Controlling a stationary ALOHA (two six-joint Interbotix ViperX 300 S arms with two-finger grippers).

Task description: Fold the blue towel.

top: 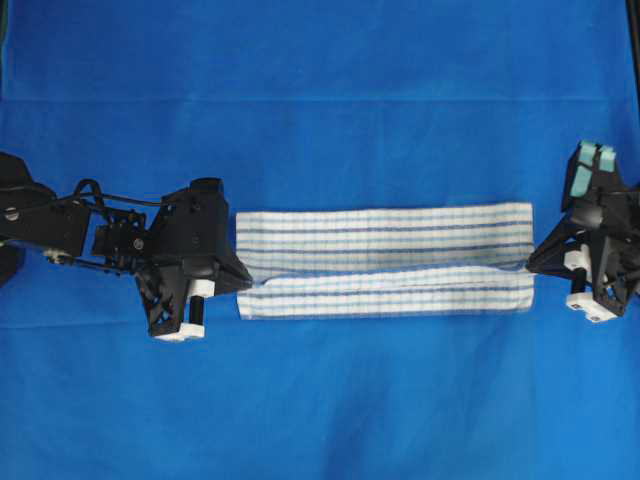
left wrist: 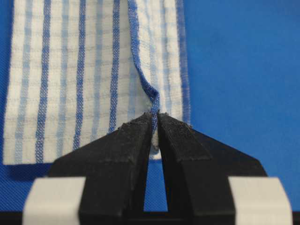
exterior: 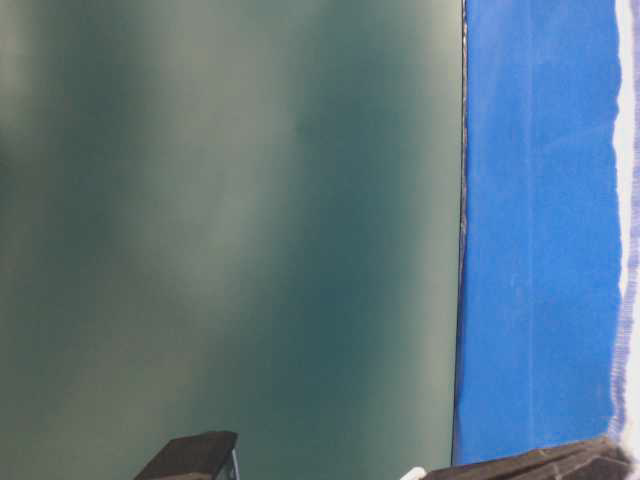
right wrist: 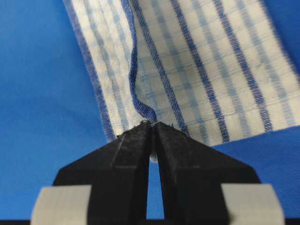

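Overhead view first, and on the left the left gripper [top: 240, 283] sits right at the short end of the blue towel [top: 385, 262], tips pressed together on the hem. From the left wrist camera you can see why: the black fingertips [left wrist: 140, 129] are pinched shut on a dark-blue edge of the cloth [left wrist: 84, 79], which rises in a small ridge into the jaws, so that end is held, not just touched.

Across the middle, the towel lies as a long band on the plain blue table cover [top: 320, 400], one long edge already brought over toward the centre, leaving a seam running its length. It looks partly folded, judging by the doubled strip along the near side.

Over on the right, the right gripper [top: 532, 264] mirrors the left at the opposite short end. Its wrist view shows the jaws closed tight on the same dark-blue edge of the towel [right wrist: 211, 70]. Gripping both ends of one edge keeps the cloth taut and level, which I'd say sets up carrying that edge across together. Table-level view shows little beyond a blank grey-green surface, a strip of cover and a sliver of towel.
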